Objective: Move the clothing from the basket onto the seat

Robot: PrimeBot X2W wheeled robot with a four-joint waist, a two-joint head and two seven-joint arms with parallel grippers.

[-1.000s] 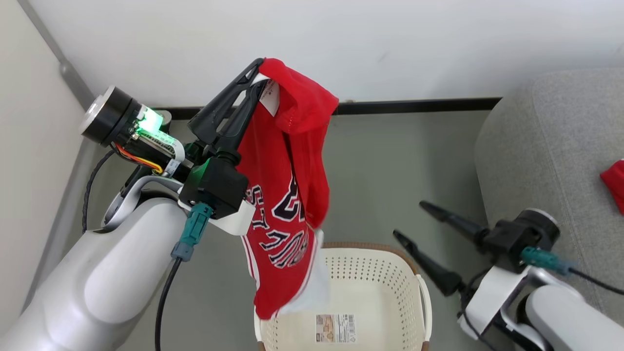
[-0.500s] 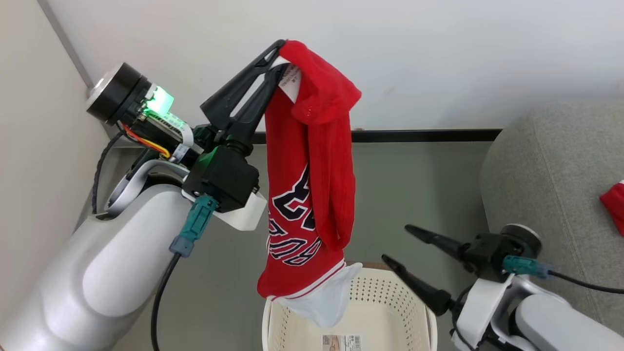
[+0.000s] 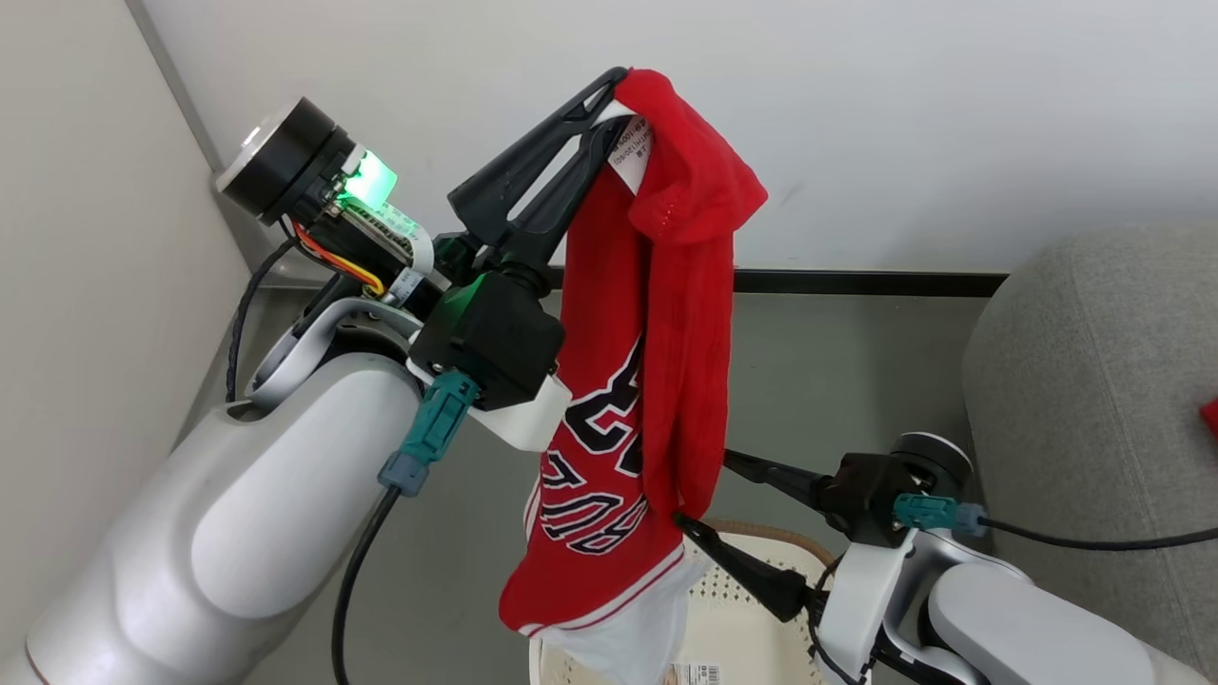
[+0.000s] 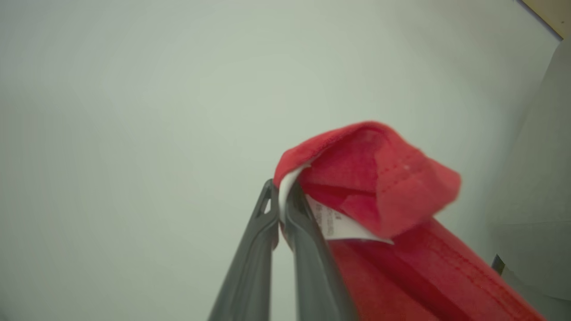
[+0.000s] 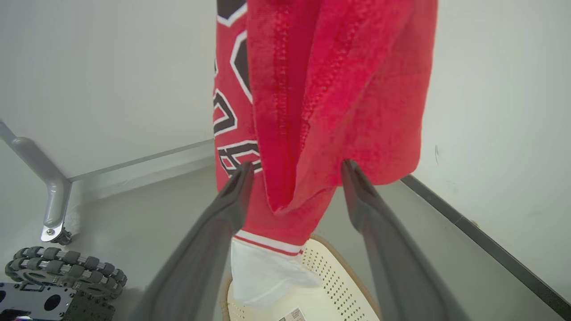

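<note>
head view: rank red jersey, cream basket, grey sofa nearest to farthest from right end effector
1. Bright red fabric jersey, between the open fingers of the right end effector.
2. Cream perforated plastic basket, just below.
3. Light-grey upholstered sofa, far right.

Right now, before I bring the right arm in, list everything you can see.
jersey: one, red with white trim, hanging from the left end effector, hem over the basket
label: one, white, on the jersey beside the grip
garment: one, red, on the sofa at the head view's right edge
basket: one, cream with a brown rim, on the floor below the jersey
sofa: one, light grey, right of the basket
baseboard: one, black, along the foot of the wall
post: one, grey, by the wall
wheels: a cluster, grey, on the floor
left end effector: one, dark, raised, shut on the jersey's top
right end effector: one, dark, open, straddling the jersey's lower fold
</note>
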